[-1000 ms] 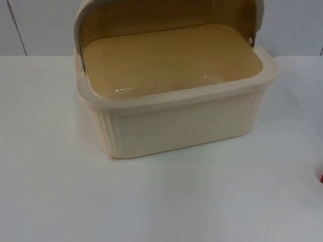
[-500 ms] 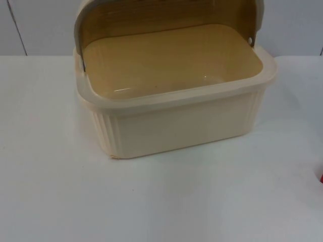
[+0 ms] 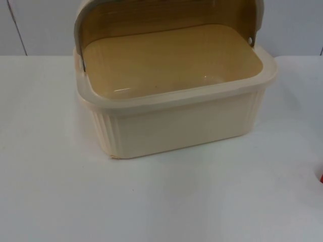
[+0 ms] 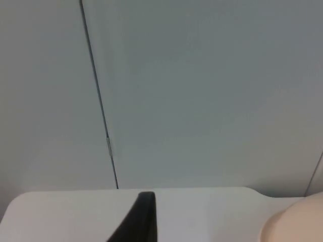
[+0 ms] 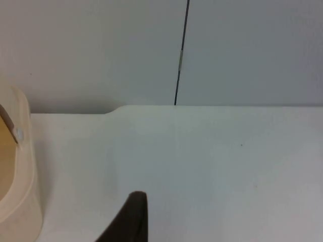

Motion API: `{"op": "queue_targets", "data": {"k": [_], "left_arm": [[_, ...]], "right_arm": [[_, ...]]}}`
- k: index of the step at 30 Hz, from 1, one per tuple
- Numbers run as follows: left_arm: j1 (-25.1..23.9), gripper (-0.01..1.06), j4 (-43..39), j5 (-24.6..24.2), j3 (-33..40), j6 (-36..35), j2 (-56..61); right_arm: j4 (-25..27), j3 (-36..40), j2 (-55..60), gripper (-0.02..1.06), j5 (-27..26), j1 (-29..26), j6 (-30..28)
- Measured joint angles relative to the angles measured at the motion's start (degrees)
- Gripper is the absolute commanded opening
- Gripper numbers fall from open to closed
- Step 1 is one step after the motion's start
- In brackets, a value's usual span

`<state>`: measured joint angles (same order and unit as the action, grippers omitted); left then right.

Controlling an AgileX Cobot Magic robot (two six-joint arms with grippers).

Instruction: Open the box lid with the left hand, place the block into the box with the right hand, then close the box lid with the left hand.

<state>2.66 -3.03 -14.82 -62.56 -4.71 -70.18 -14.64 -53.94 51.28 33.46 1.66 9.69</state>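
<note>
The white bench (image 3: 50, 191) carries a cream ribbed box (image 3: 181, 126) near the grey partition wall (image 4: 202, 91), its lid (image 3: 166, 15) swung up and back, the tan inside bare. A red sliver (image 3: 321, 176) at the bench's right edge may be the block. One black fingertip of the left hand (image 4: 136, 222) and one of the right hand (image 5: 128, 219) hang over the bench beside the box; whether either is apart or together cannot be told

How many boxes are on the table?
1. The box stands at the table's far middle, near the wall, lid raised.
</note>
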Motion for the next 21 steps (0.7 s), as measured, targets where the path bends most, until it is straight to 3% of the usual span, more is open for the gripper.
{"op": "queue_targets", "data": {"k": [11, 21], "left_arm": [[0.0, 1.04, 0.1, -2.8, 0.0, 0.0, 0.2], [0.0, 1.04, 0.1, -2.9, 0.0, 0.0, 0.2]], "right_arm": [[0.0, 0.0, 5.8, 1.05, -3.4, 0.0, 1.0], [1.1, 0.0, 20.0, 1.05, -4.8, 0.0, 0.9]]}}
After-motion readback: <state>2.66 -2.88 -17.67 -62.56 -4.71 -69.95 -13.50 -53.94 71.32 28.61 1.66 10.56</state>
